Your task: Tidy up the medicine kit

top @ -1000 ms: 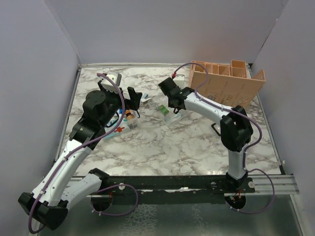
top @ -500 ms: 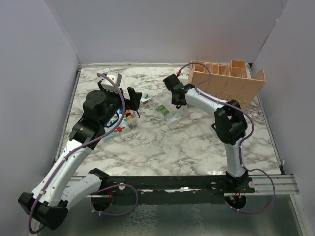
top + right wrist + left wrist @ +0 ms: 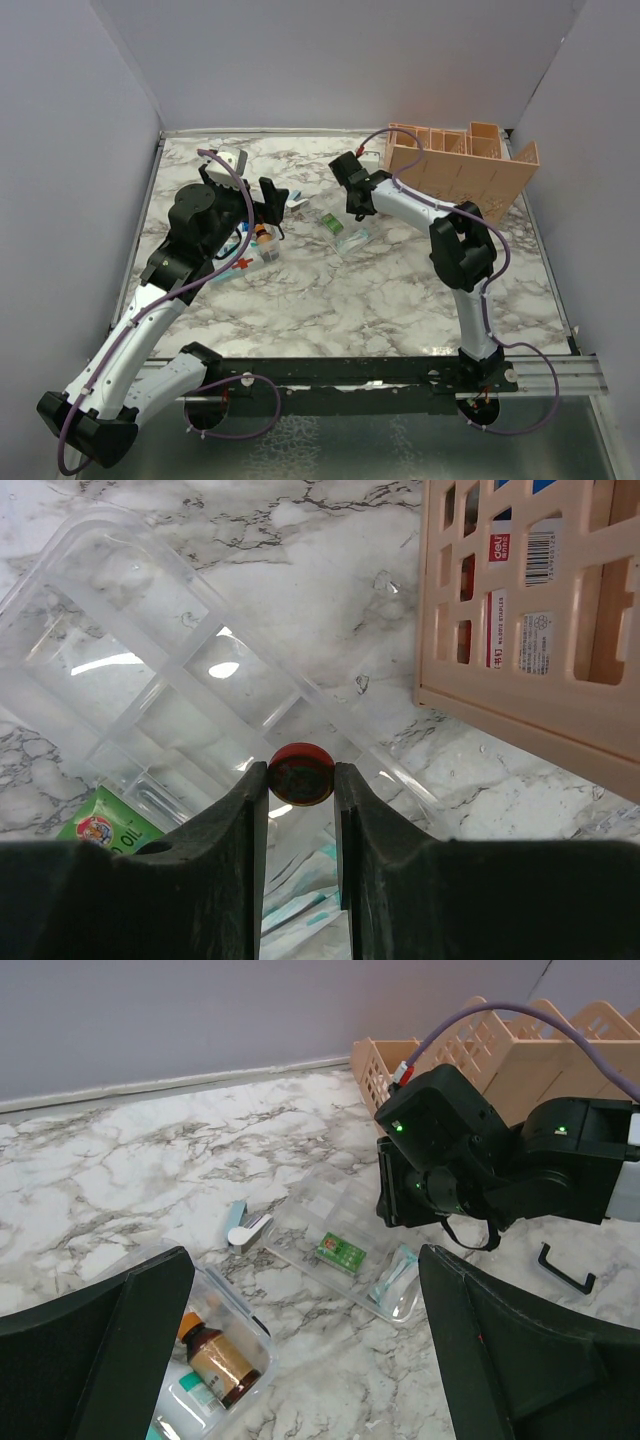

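Observation:
The medicine kit [image 3: 232, 1332] is a clear box at the lower left of the left wrist view, with a brown bottle [image 3: 222, 1362] lying inside. My left gripper [image 3: 305, 1260] hangs open above and just beyond it, nothing between its fingers. A clear divided tray [image 3: 150, 670] lies beside the kit on the marble, holding a green packet [image 3: 341, 1252] and a sealed teal pouch [image 3: 395, 1280]. My right gripper [image 3: 301, 777] hovers over that tray, shut on a small round red tin [image 3: 301, 771]. In the top view the right gripper [image 3: 353, 208] is near the tray's back end.
The peach slotted organizer [image 3: 455, 170] stands at the back right, close to the right wrist, with boxes inside [image 3: 505, 590]. A loose black handle [image 3: 565, 1268] lies right of the tray. A small white and blue item [image 3: 243, 1228] lies behind the kit.
The right arm's elbow has swung left and back, and its gripper has shifted slightly towards the back with the red tin. The left arm has not moved.

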Robot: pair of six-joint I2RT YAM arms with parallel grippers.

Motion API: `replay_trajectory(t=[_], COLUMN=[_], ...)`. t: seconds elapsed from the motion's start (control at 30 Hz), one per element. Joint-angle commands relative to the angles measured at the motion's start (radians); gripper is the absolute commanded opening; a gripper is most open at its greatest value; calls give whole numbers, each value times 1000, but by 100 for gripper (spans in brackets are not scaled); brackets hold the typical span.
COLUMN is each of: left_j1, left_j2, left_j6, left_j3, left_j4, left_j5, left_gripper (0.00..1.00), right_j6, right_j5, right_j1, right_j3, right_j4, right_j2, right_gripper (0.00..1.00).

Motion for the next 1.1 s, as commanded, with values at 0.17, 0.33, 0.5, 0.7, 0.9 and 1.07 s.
replay_trajectory(t=[0.17,0.33,0.5,0.7,0.9,1.07], left_j1=[-4,-4,-4,-3,-4,-4], left_j2=[-14,-15,-12,-11,-12,-8], left_j6=[-4,-5,-3,-1,-1,-1], left_j3=[5,3,3,3,3,6], left_j4=[8,5,6,4,2,5], left_j5=[-10,-12,-14,-13,-13,-11], left_gripper=[99,99,99,99,99,99], right_j6=[11,14,-9,-31,-35,-58], right_j5=[-4,-4,-64,-127,-119,-126], right_j1=[-16,-24,-28,-29,-30,-30], right_j3=[24,33,30,3,21,29], right_j4=[-14,-22,-7,20,-12,-16], right_j2=[24,26,31,14,6,-25], right_gripper=[26,27,30,32,40,41])
